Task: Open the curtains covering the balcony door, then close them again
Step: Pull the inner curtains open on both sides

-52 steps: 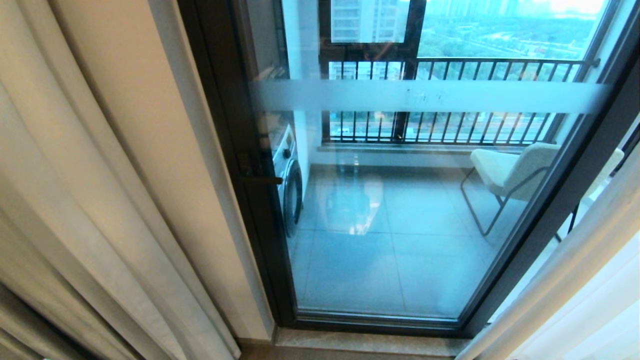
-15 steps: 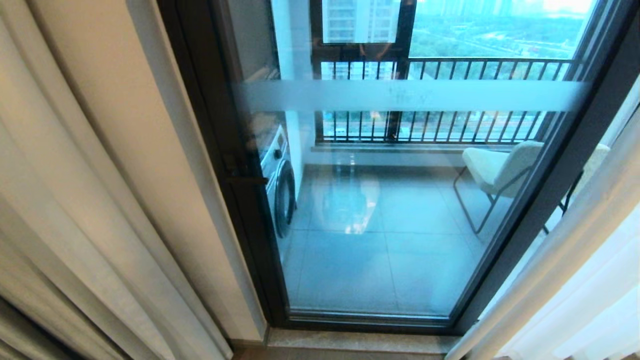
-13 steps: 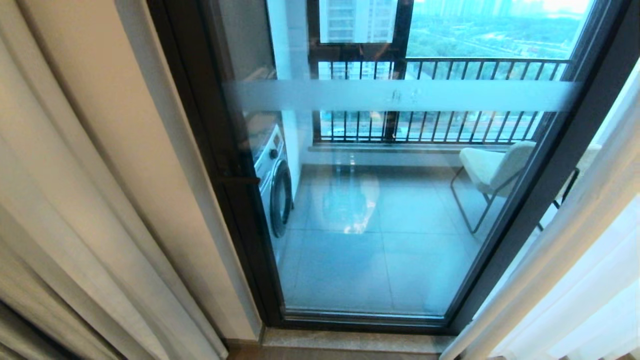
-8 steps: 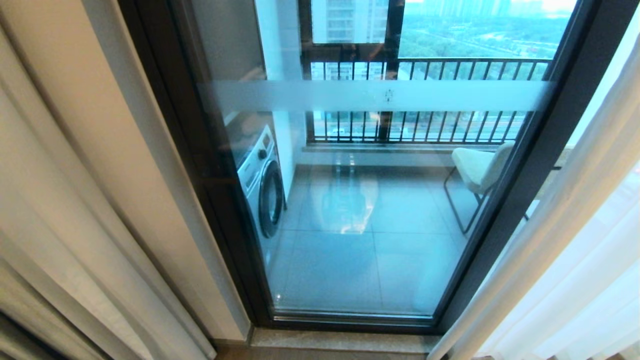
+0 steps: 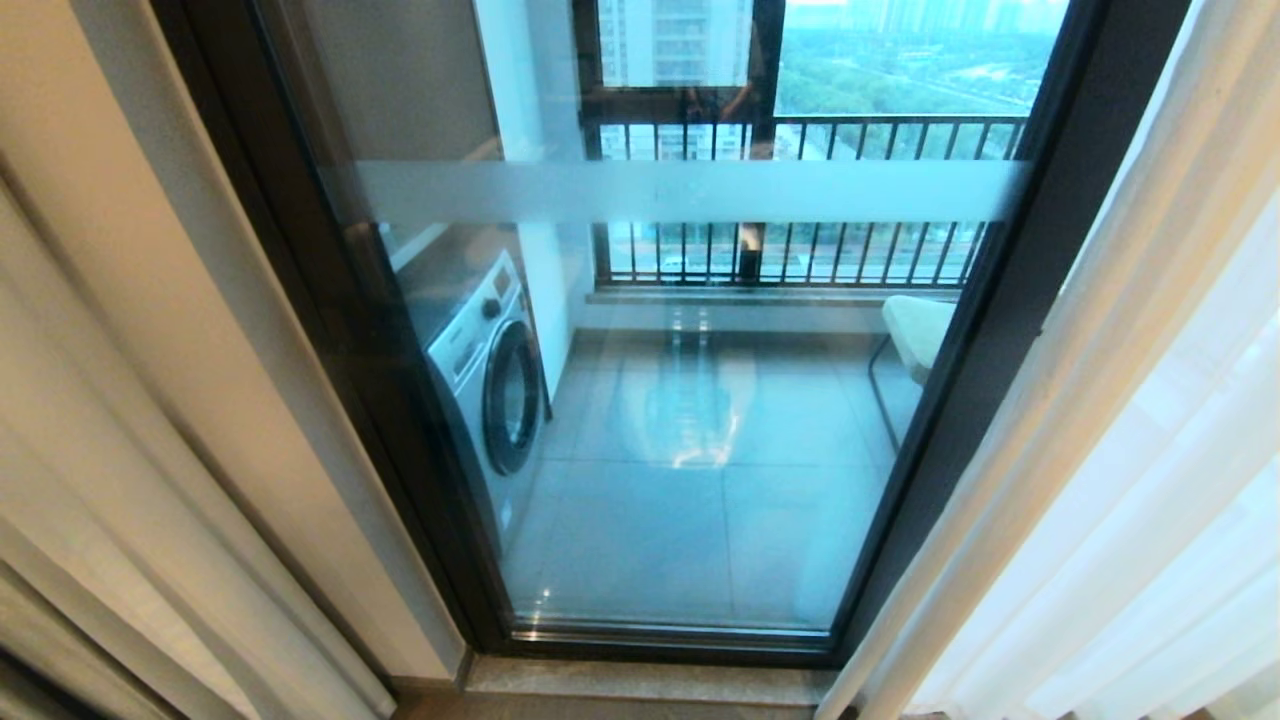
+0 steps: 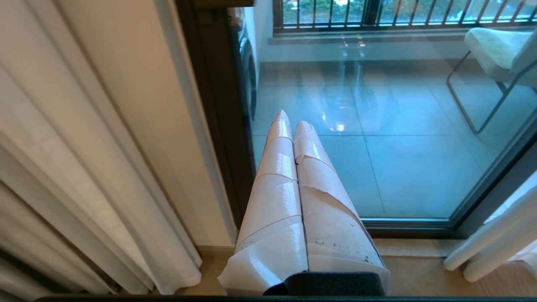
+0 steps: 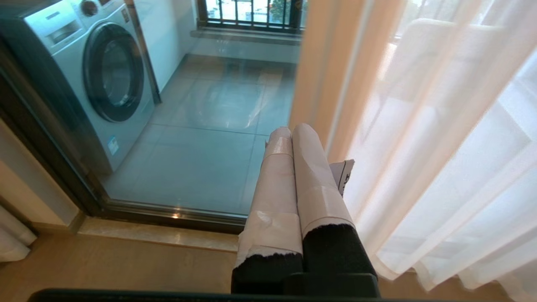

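the balcony door (image 5: pixel 700 420), one glass panel in a dark frame with one frosted band (image 5: pixel 690 190) across it, stands uncovered in the middle of the head view, its sill (image 5: pixel 640 680) a pale stone strip along the floor. the curtains are drawn apart in two groups: on the robot's left, cream folds (image 5: pixel 130 480) hang beside the wall and the door frame; on its right, a sheer white see-through panel (image 5: pixel 1150 450) hangs just beside the frame's other edge, with light coming through it. behind the glass, the balcony holds one front-loading washing machine (image 5: pixel 490 370) against its left wall, its round door facing in over the grey tiled floor (image 5: pixel 700 500), one pale cushioned chair (image 5: pixel 915 335) on thin dark legs partly hidden by the frame, and a black-barred railing (image 5: pixel 800 200) at the far side; what is inside the washer's drum cannot be made out. neither arm shows in the head view. in the left wrist view the left gripper (image 6: pixel 291 123) points at the lower door glass, its two white-taped fingers (image 6: pixel 277 167) pressed together with nothing between them. in the right wrist view the right gripper (image 7: pixel 293 130) has its two taped fingers (image 7: pixel 277 176) pressed together as well, holding nothing, just beside the sheer panel's hemmed edge; whether it touches the fabric cannot be told.
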Motion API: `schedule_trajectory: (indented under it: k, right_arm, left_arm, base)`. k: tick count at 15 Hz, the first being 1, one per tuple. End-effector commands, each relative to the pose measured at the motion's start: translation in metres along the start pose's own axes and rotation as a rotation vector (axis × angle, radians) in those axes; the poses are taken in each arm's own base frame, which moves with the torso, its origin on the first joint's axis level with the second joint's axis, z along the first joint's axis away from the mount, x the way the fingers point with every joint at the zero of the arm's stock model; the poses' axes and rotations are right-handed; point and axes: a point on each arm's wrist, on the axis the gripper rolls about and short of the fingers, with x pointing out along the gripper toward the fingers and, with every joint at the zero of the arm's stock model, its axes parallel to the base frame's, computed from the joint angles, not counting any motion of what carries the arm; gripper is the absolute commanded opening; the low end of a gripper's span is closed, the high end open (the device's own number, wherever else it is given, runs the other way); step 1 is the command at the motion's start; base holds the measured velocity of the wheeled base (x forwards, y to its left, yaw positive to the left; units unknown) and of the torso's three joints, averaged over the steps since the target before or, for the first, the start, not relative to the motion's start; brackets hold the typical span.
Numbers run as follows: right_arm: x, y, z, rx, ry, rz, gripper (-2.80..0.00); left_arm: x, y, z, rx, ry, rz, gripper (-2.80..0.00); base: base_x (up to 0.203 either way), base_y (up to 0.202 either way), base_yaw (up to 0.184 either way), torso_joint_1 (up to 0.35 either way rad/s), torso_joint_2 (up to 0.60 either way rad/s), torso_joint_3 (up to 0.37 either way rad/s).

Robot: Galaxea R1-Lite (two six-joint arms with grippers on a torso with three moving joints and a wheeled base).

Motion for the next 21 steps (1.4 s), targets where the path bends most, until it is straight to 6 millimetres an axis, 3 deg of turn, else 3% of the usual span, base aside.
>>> schedule_trajectory:
  k: [1, 12, 21]
  right_arm:
    - [0.0, 0.0, 0.0, 0.0, 0.0, 0.002, -2.8]
    - [0.0, 0.0, 0.0, 0.0, 0.0, 0.002, -2.8]
    - [0.0, 0.0, 0.0, -0.002, 0.0, 0.002, -2.8]
  left_arm:
    - [0.0, 0.0, 0.0, 0.0, 0.0, 0.001, -2.8]
    - [0.0, 0.0, -0.0002, 0.0, 0.001, 0.0, -2.8]
    - [0.0, 0.0002, -0.0001, -0.004, 0.001, 0.008, -2.8]
  base:
    - [0.0, -0.176, 0.0, -0.002, 0.0, 0.002]
    - [0.0, -0.174, 0.001, 0.005, 0.0, 0.002]
    - [0.0, -0.007, 0.001, 0.0, 0.0, 0.0]
